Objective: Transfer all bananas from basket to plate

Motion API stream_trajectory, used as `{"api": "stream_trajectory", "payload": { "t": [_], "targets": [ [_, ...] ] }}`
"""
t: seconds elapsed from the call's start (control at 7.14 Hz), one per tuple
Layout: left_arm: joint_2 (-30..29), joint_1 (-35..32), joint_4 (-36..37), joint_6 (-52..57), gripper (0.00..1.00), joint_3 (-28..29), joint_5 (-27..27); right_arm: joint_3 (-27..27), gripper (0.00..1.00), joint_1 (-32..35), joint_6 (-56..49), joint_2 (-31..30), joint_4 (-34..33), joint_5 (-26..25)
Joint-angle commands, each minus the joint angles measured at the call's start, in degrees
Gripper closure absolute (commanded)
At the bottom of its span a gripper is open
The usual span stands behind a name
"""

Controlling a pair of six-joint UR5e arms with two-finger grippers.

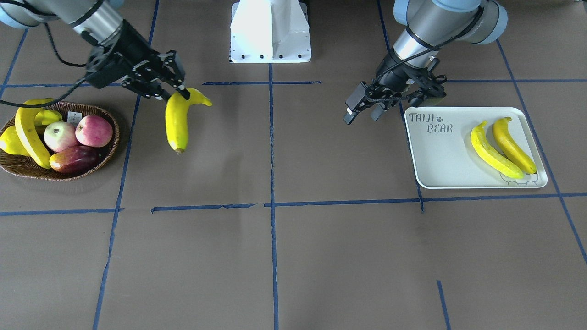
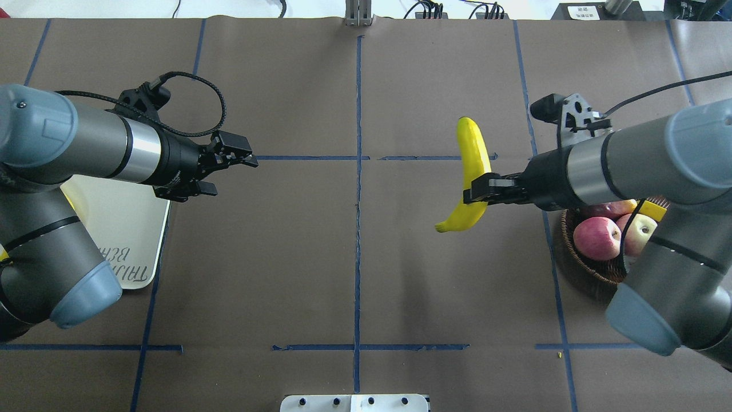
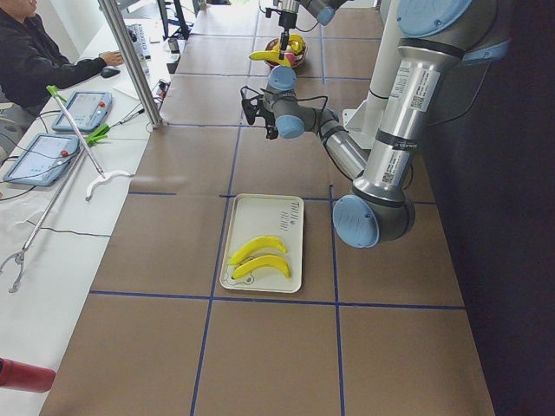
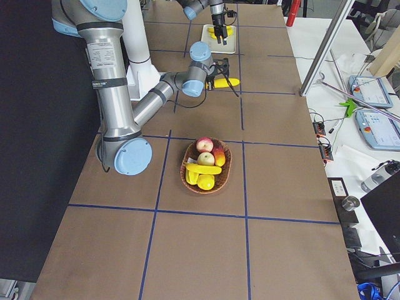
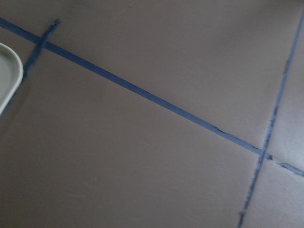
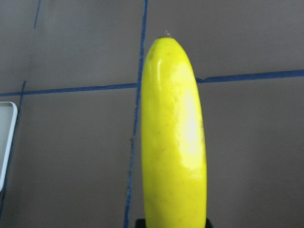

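Exterior front-facing: two bananas (image 1: pixel 493 155) on plate (image 1: pixel 440 156)

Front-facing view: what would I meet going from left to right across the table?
Basket → banana held in the right pincer → white robot base → open left pincer → plate with two bananas.

Overhead we look forward and down on the desk (image 2: pixel 257 257) from above the robot (image 1: pixel 270 32); front-facing, we look steeply down from the opposite edge, and both share the plate (image 1: pixel 440 156) and the basket (image 1: pixel 23 167). Our two side views look along the desk from its ends, well back. The left wrist camera sits close over the desk by the plate's corner; a banana (image 6: pixel 173 137) fills the right wrist view
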Motion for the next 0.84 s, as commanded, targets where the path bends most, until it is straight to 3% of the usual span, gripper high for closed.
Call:
{"api": "stream_trajectory", "payload": {
  "t": [0.0,0.42,0.7],
  "targets": [
    [-4.14,0.42,-5.55,-5.12,0.01,0.39,-0.18,-0.67,0.99,-7.87,2.83,5.93,-3.11,-7.23],
    [-10.39,5.16,-6.51,-2.41,0.05,3.46,-0.10,-0.67,0.99,-10.87,1.95,14.89,-11.73,-7.41],
    [-11.63,6.38,-6.86,-2.40,0.05,4.25,-0.01,-0.67,0.99,-11.84,1.95,15.36,-11.93,-8.11]
  ]
}}
